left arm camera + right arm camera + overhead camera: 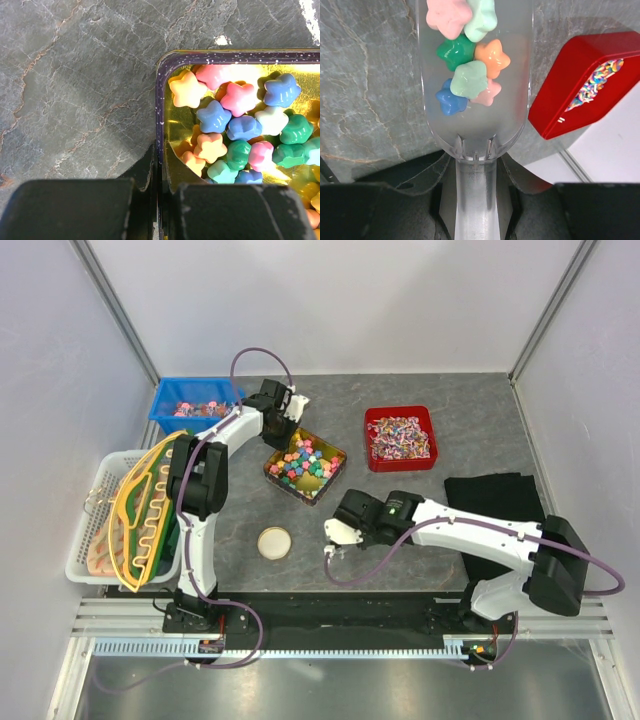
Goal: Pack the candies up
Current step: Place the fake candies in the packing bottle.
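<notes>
The grey table (400, 390) is bounded at its left edge by a white basket (82, 540), and a black cloth (495, 498) is laid at its right; a blue bin (165, 410) and a red bin (400, 412) of wrapped sweets are set along the far side, and neither is touched by an arm; between them, near the middle, an open tin (161, 110) is placed, and the bulk of the candies (235, 130) is heaped in it in mixed colours; the tin's wall is pinched at one corner by the left claw (159, 185), one finger inside the rim and one outside, so the tin is judged to be steadied; a clear scoop (480, 130) is gripped by its handle in the right claw (475, 195), whose fingers are pressed against the stem; the scoop is held over bare table, near the tin but apart from it, and a few candies are carried in its bowl; near the scoop, toward the left arm's side, a small round pale dish (274, 542) is set, and it cannot be told whether it is a lid or a jar, or whether anything lies in it; the task is judged to be at an early stage: one scoopful is out, nearly all the candies are left in the tin, and nothing is seen to be packed yet
</notes>
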